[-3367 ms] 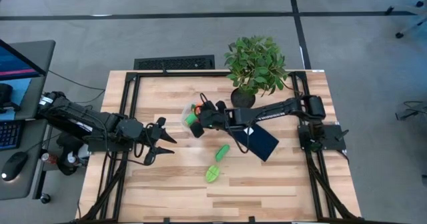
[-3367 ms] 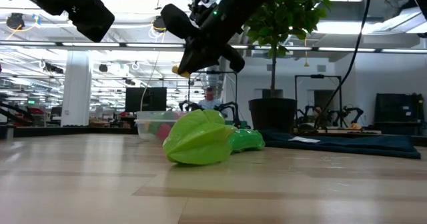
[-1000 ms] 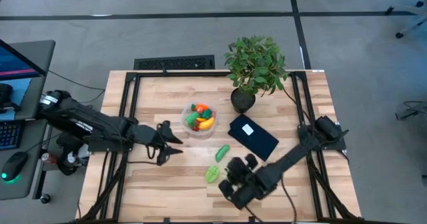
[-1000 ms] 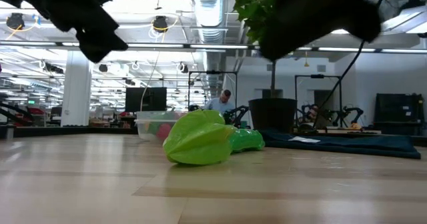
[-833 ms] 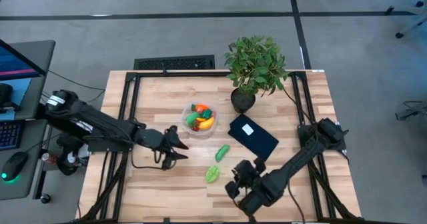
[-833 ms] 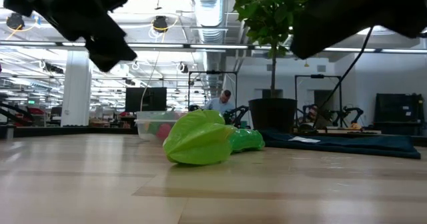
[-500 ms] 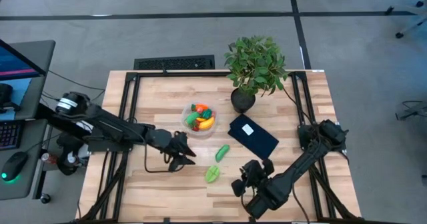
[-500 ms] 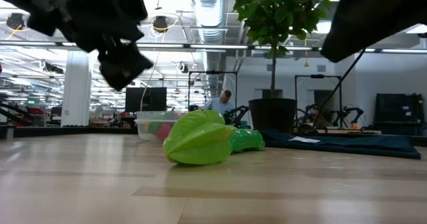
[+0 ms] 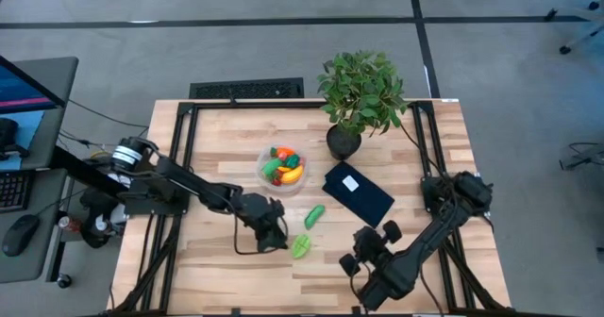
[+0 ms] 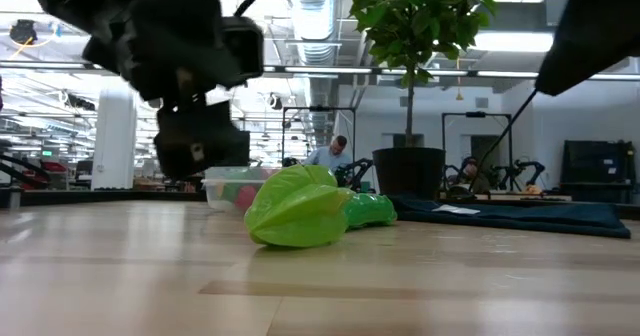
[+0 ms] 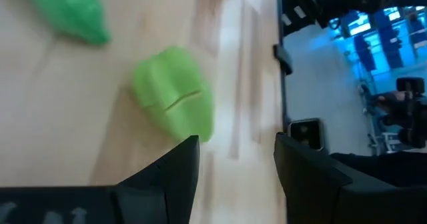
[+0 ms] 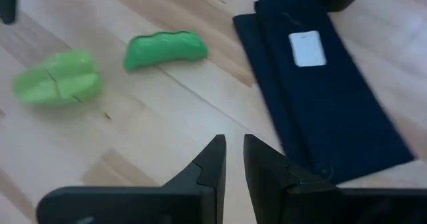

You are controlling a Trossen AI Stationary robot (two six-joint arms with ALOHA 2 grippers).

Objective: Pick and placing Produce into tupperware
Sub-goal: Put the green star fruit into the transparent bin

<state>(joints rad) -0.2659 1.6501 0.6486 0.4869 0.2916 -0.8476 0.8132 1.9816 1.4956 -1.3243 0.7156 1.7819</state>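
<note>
A light green toy star fruit lies on its side on the wood. A darker green pod-shaped vegetable (image 9: pixel 314 215) (image 12: pixel 165 49) lies just beyond it. The clear round tupperware (image 9: pixel 283 169) stands farther back and holds orange, yellow, red and green produce. My left gripper (image 9: pixel 272 234) (image 11: pixel 237 161) hovers open just left of the star fruit, touching nothing. My right gripper (image 9: pixel 370 249) (image 12: pixel 233 144) hangs over the table's near right part with its fingers almost together and nothing between them.
A dark blue flat rectangle with a white label (image 9: pixel 359 192) lies right of the pod. A leafy potted plant (image 9: pixel 359 95) stands at the far edge. Black frame rails run along both table sides. Bare wood (image 9: pixel 208 270) stretches across the near left.
My left gripper has swept from the table's left-centre toward the right and near edge, closing in on the green star fruit. My right gripper has moved to the right and toward the near edge. The produce and the tupperware have stayed where they were.
</note>
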